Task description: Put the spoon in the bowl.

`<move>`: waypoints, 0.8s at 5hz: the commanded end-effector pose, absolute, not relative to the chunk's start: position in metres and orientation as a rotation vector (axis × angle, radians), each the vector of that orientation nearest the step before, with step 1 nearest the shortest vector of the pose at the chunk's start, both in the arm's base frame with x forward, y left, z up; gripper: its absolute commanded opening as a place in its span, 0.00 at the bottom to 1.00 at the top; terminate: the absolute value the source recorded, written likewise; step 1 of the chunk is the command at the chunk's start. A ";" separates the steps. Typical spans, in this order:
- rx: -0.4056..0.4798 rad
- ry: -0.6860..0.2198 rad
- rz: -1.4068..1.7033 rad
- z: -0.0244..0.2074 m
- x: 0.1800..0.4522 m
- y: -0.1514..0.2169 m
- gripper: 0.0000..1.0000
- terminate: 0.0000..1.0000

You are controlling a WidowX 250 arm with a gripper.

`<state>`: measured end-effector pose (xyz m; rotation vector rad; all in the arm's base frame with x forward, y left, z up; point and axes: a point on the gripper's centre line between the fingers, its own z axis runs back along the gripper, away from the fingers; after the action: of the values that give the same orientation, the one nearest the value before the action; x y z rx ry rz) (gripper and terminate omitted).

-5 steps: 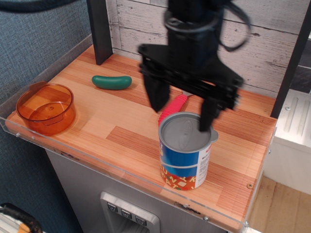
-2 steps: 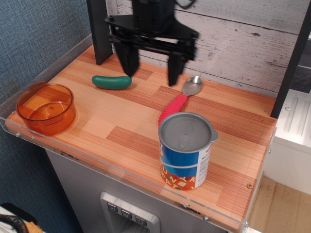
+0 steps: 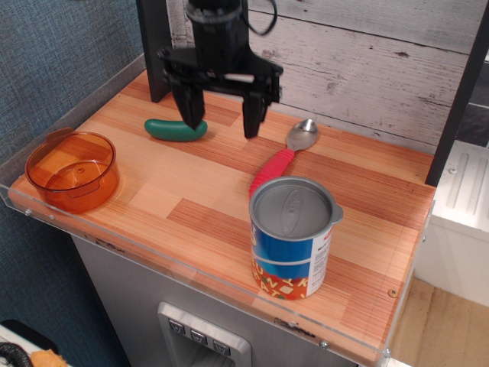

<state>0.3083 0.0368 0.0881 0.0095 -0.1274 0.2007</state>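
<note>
The spoon (image 3: 280,160) lies on the wooden counter behind the tin can, pink-red ribbed handle toward the can, silvery head toward the back wall. The translucent orange bowl (image 3: 72,170) stands empty at the counter's front left corner. My black gripper (image 3: 222,126) hangs open and empty over the back middle of the counter, left of the spoon's head and just right of the green pickle-shaped object. Its two fingers (image 3: 251,122) point down, wide apart, holding nothing.
A green pickle-shaped object (image 3: 175,129) lies at the back left. A blue-labelled tin can (image 3: 291,237) stands at the front, right beside the spoon's handle end. A clear plastic rim (image 3: 191,271) edges the counter. A dark post (image 3: 157,47) stands at the back left.
My gripper has moved from above the can toward the back left, uncovering the spoon, and has dropped slightly. It has stayed open. Spoon, bowl and can have not moved.
</note>
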 end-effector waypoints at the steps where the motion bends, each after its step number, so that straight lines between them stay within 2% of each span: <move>1: -0.008 -0.190 0.154 0.069 0.335 0.021 1.00 0.00; 2: -0.019 -0.181 0.129 0.053 0.347 0.011 1.00 0.00; 4: 0.019 -0.131 0.123 0.025 0.356 0.008 1.00 0.00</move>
<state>0.3493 0.0068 0.0097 0.0185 -0.0766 0.1273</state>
